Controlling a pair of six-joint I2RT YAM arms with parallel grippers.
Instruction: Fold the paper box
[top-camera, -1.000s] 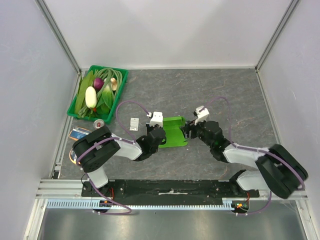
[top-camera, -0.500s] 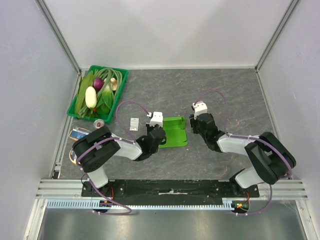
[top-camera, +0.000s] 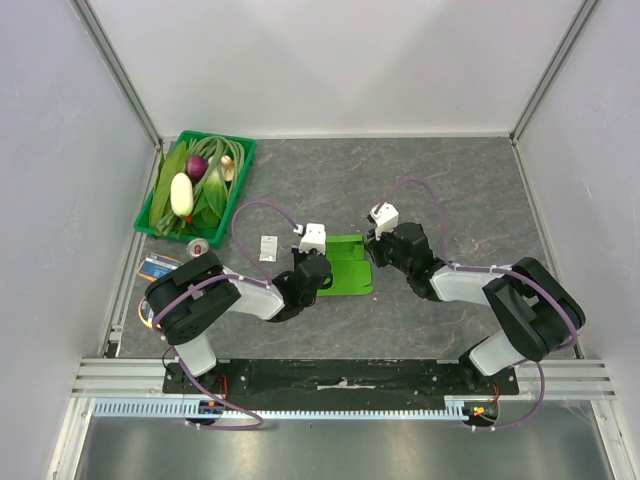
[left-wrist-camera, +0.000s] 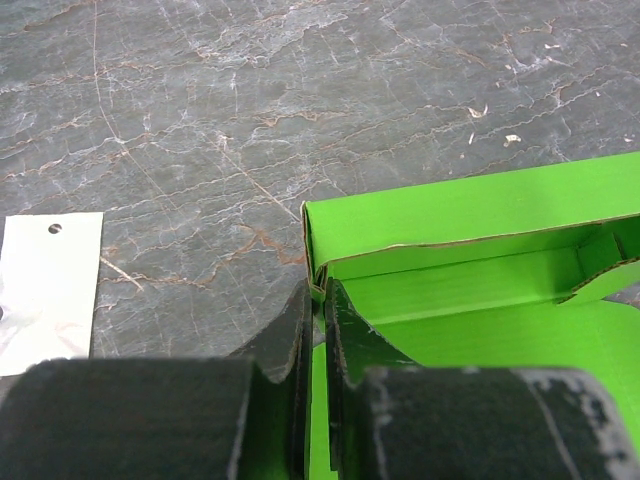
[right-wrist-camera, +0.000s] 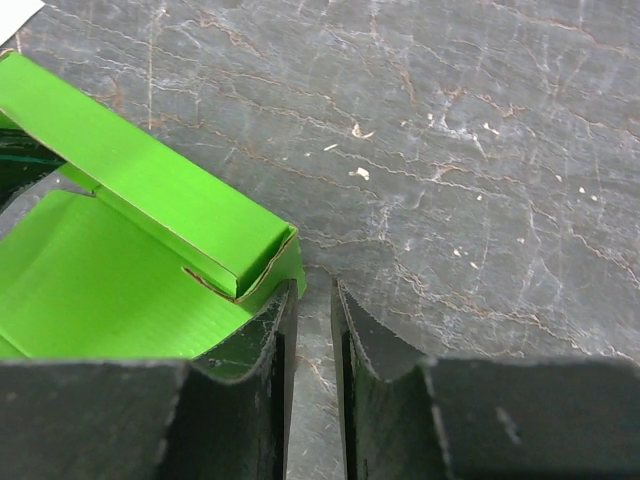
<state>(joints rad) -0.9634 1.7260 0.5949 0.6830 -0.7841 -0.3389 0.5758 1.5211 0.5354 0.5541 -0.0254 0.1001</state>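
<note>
Left hand (left-wrist-camera: 318, 305) pinches the paper box (left-wrist-camera: 480, 215); right hand (right-wrist-camera: 312, 305), narrowly parted, empty, beside its corner.

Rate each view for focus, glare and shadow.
Top external: even soft light, no glare, the paper box sharp. Left wrist: the left fingers are blurred, too near the lens; box and table crisp; the white tag shows little detail. Right wrist: the right fingers blur likewise; the box edge is sharp.
</note>
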